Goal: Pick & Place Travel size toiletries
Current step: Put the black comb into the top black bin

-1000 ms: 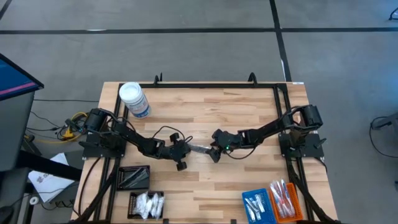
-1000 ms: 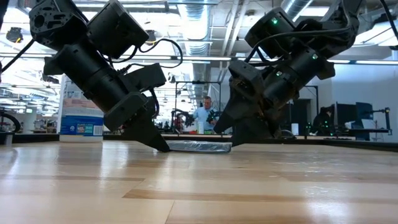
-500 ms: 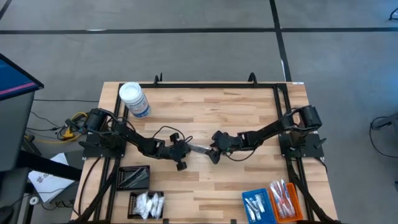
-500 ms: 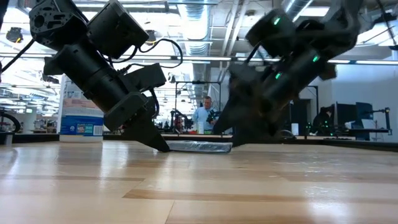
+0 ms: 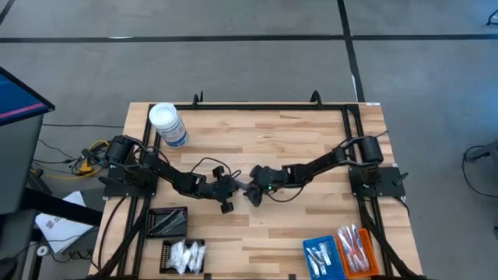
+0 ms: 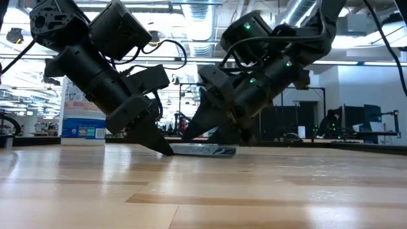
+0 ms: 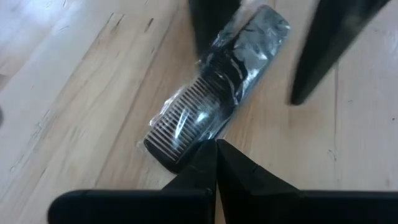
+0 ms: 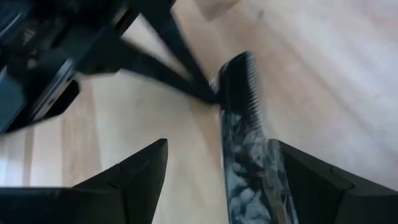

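Wooden slat table, both arms meeting at its middle over one wrapped comb.

Along your near edge you have a black tray of dark sticks, a second tray of white sachets, then a blue tray of silvery pieces and an orange tray of toothbrushes. Beyond the table a bright workshop hall runs back under ceiling ducts. A white-lidded jar stands at the far left corner, well clear of the arms. The clear-wrapped black comb lies flat at mid-table. Your left gripper has its fingers pressed together, tip touching the comb's toothed end. Your right gripper is spread wide with a finger on each side of the comb's other end, not pinching it.
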